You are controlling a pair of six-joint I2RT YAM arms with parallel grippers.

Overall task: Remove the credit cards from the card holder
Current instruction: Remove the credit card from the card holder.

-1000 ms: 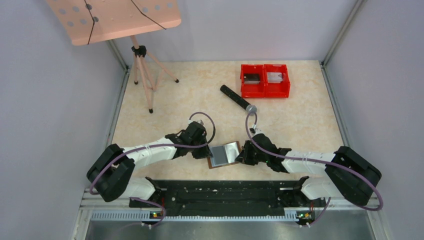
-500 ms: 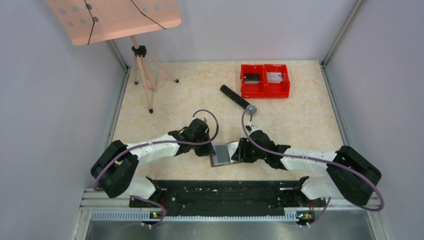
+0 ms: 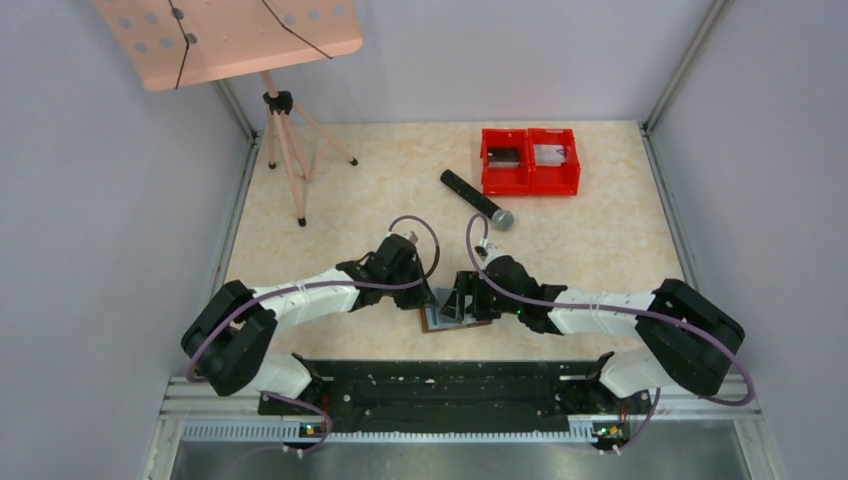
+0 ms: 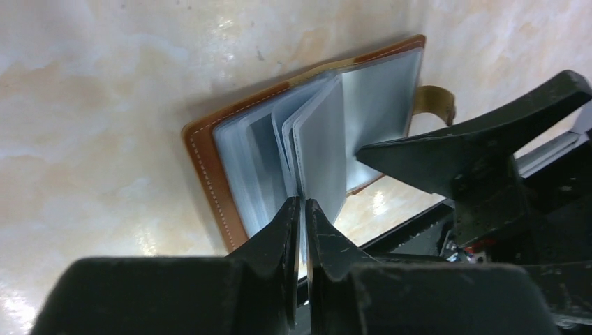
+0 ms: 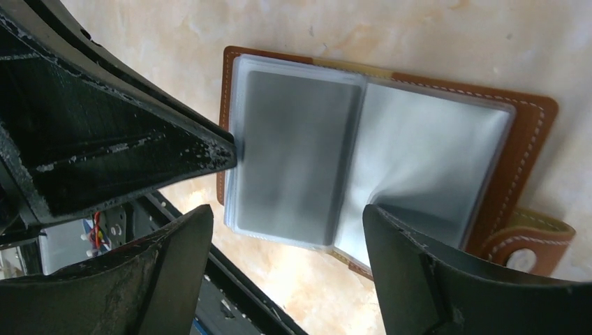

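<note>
The left gripper [image 4: 299,209] is pressed together on one clear sleeve of the card holder [image 4: 209,174], pinching that leaf upright above the open pockets, just as it did a second ago. The right gripper [image 5: 286,216] is now spread wide. A second ago it was shut at the holder's 3 o'clock edge, and it has since slid in toward 9 o'clock to straddle the open pages without gripping them.

In the top view the holder lies open at the table's [image 3: 600,250] 6 o'clock, close to the near edge. The left gripper is at its 10 o'clock and the right arm comes in from 3 o'clock. Its brown snap tab [image 5: 530,244] sticks out on the far side from the left gripper.

A black microphone [image 3: 475,198] lies at 12 o'clock of the holder, red bins [image 3: 530,160] at 1 o'clock, and a tripod stand [image 3: 285,150] at 10 o'clock, none of them moved.
</note>
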